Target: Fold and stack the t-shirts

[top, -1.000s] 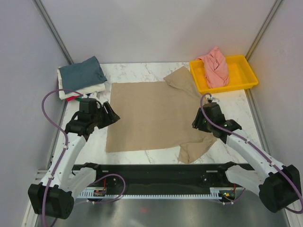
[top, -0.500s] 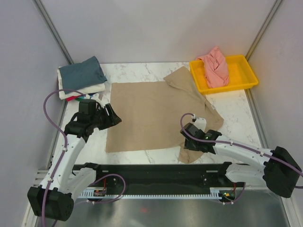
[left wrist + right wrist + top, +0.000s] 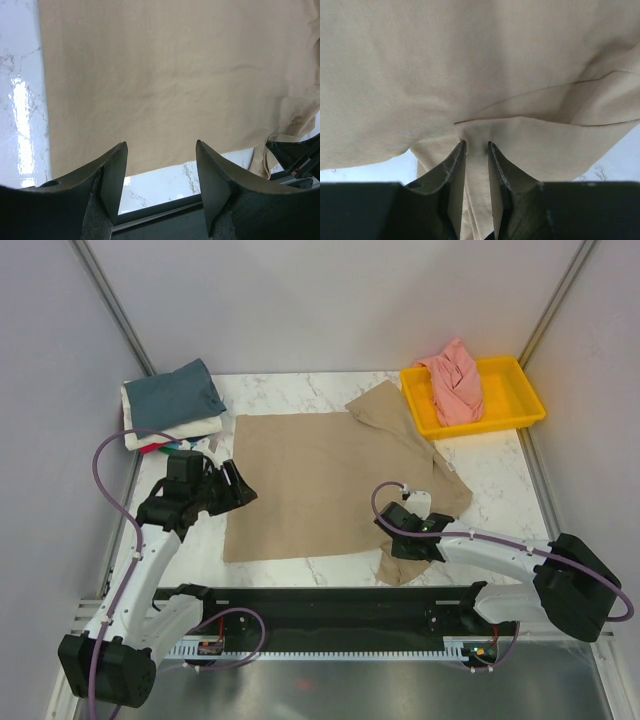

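Sleeve cloth of the tan t-shirt [image 3: 310, 480] is sitting between the closing jaws of the right gripper [image 3: 476, 144]. The left gripper [image 3: 160, 145] is hovering released, jaws apart, over the shirt's left side.

A robot test booth in a lab: plain pale wall panels [image 3: 330, 300] held by metal posts [image 3: 112, 308] box in a marble-print table [image 3: 300, 390], with two cabled arms [image 3: 145, 555] bolted along the bottom of the frame.
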